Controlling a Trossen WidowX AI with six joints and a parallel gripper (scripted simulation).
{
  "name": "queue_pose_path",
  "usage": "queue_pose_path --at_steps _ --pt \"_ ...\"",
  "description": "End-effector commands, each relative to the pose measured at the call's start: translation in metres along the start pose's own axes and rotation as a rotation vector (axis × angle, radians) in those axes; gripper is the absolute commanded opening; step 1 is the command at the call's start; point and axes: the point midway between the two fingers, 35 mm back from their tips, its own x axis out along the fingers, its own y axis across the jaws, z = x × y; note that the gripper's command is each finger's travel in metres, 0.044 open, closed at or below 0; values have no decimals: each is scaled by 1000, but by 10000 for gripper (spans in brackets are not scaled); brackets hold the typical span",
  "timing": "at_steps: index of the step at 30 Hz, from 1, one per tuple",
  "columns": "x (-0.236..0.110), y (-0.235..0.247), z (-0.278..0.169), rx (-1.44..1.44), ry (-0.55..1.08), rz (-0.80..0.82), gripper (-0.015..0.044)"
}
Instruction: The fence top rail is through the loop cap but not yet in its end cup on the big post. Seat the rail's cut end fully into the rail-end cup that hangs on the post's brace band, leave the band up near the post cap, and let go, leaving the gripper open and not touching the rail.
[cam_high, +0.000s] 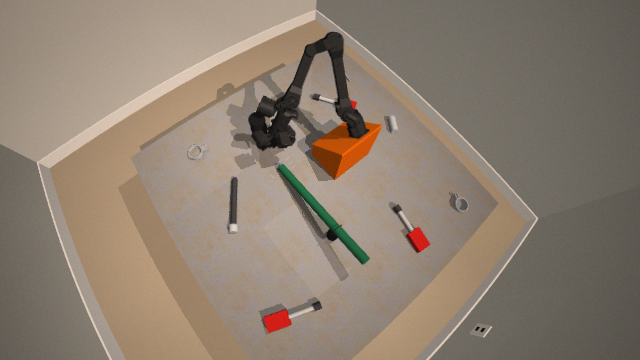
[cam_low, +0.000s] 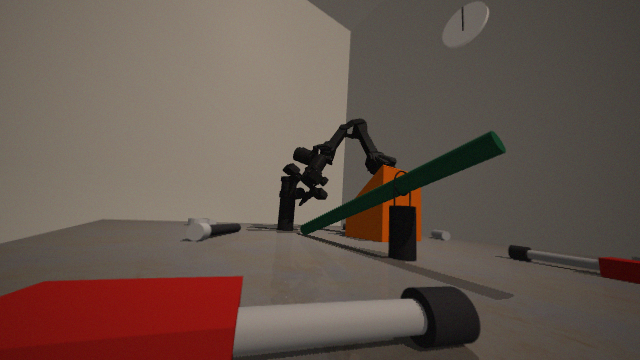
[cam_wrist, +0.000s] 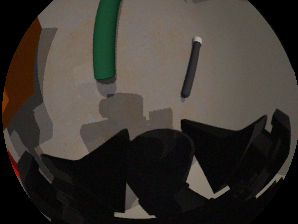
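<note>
Bare workshop-like room, plain walls, wall clock (cam_low: 465, 23), floor outlet (cam_high: 480, 329), worktable (cam_high: 165, 200)

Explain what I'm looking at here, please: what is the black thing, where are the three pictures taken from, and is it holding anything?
The black thing is a jointed robot arm standing on an orange block. One picture looks down from above, one looks along the tabletop from low down, and the round one comes from a camera on the arm's wrist. At its tip is a claw, open and holding nothing, beside a dark post. A long green rail passes through a loop on a short post; its far end rests low by the arm, the near end sticks up. Lying around are red-handled tools, a dark rod and two metal rings.
</note>
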Motion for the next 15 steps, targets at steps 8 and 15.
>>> queue_pose_path --at_steps 8,15 --pt "-16 -11 20 4 -5 5 440" --pt "-31 -18 37 4 -4 3 440"
